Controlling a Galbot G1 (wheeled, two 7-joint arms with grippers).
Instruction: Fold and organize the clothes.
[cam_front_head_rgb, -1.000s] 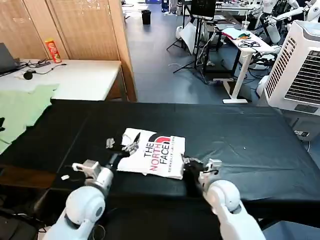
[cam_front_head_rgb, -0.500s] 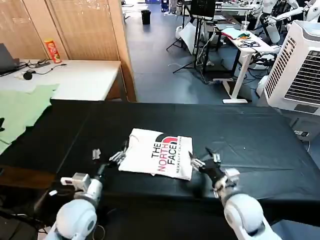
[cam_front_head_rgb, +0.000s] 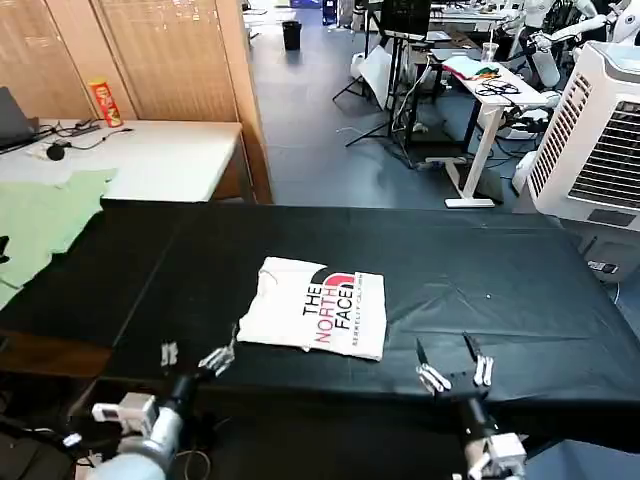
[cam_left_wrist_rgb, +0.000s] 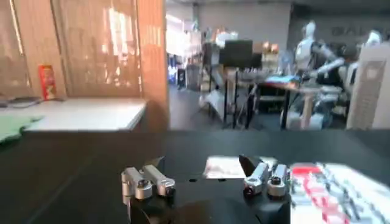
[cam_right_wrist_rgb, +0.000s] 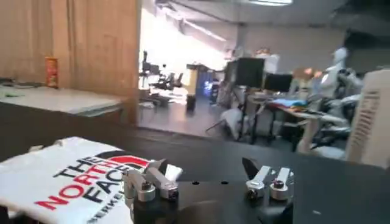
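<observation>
The white T-shirt (cam_front_head_rgb: 313, 319) lies folded into a neat rectangle on the black table (cam_front_head_rgb: 500, 290), its black-and-red "THE NORTH FACE" print facing up. My left gripper (cam_front_head_rgb: 193, 354) hovers open at the table's front edge, just left of the shirt, holding nothing. My right gripper (cam_front_head_rgb: 452, 364) is open too, at the front edge to the right of the shirt. From the left wrist, the left gripper (cam_left_wrist_rgb: 204, 176) looks over the table at the shirt (cam_left_wrist_rgb: 341, 182). Ahead of the right gripper (cam_right_wrist_rgb: 206, 176) the shirt (cam_right_wrist_rgb: 67, 179) lies off to one side.
A pale green cloth (cam_front_head_rgb: 40, 215) lies at the far left end of the black table, by the white side table (cam_front_head_rgb: 150, 160), with a red can (cam_front_head_rgb: 104, 101) behind it. A white cooling unit (cam_front_head_rgb: 600, 130) stands at the right. Desks and stands fill the room behind.
My right gripper let go of the shirt, and both grippers drew back toward me, past the table's front edge. The folded shirt slid slightly to the right and now lies still.
</observation>
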